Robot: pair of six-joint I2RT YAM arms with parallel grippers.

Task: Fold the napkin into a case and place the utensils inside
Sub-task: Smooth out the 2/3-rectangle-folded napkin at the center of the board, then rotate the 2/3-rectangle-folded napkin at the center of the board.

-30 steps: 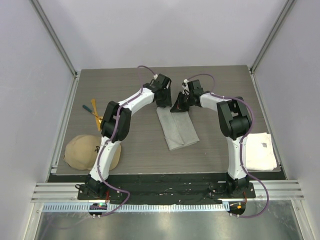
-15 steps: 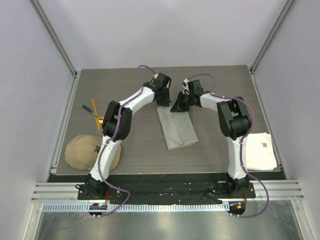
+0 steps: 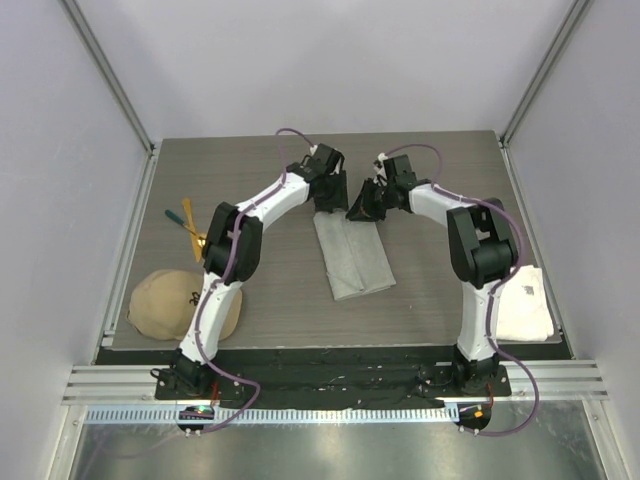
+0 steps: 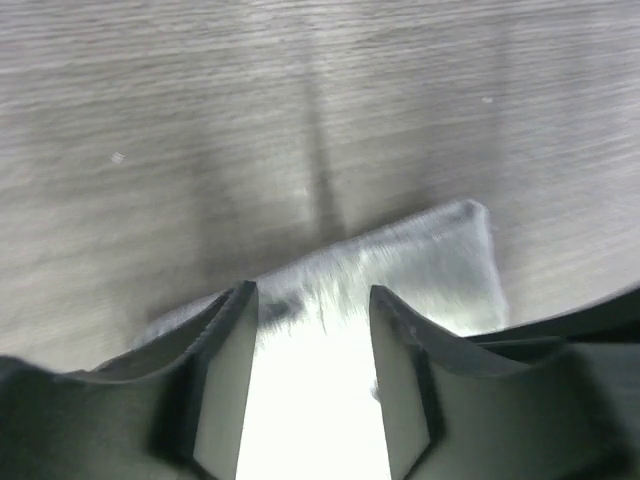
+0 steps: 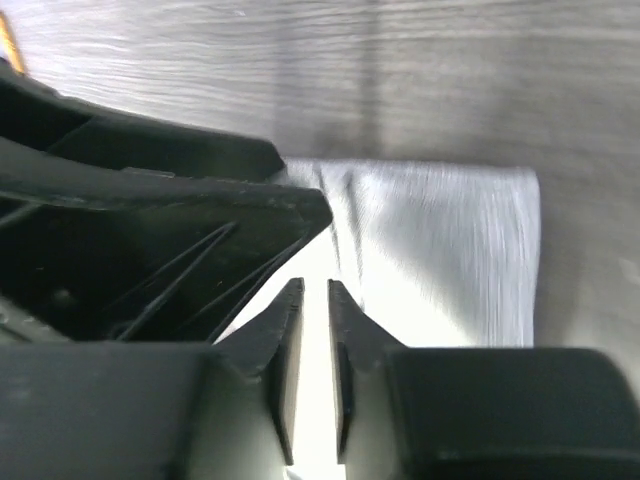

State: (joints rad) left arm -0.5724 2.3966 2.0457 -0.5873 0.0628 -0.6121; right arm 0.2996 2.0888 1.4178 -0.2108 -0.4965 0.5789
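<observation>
Your napkin (image 3: pixel 355 258) lies mid-table as a long, narrow strip of thin light grey cloth, already folded. Its long edges are straight, and it runs from the far end beneath the grippers towards the near edge, slanting slightly right. A soft crease runs down its length.

Your left gripper (image 4: pixel 312 300) is poised over the strip's far end. Its flat dark fingers stand well apart and nothing is clamped between them; the pale cloth shows through the gap.

Your right gripper (image 5: pixel 310 292) sits just beside it at the same end. Its jaws are parted by only a narrow slit, and I see no cloth pinched in it.

The table (image 3: pixel 270 290) is matte grey with fine wood grain.

The utensils (image 3: pixel 186 216) are well off to the left. They are slender, and an orange-yellow handle crosses a dark teal one.

A rounded tan cap (image 3: pixel 175 300) sits near left. A thicker white towel (image 3: pixel 525 300), folded square, sits near right.
</observation>
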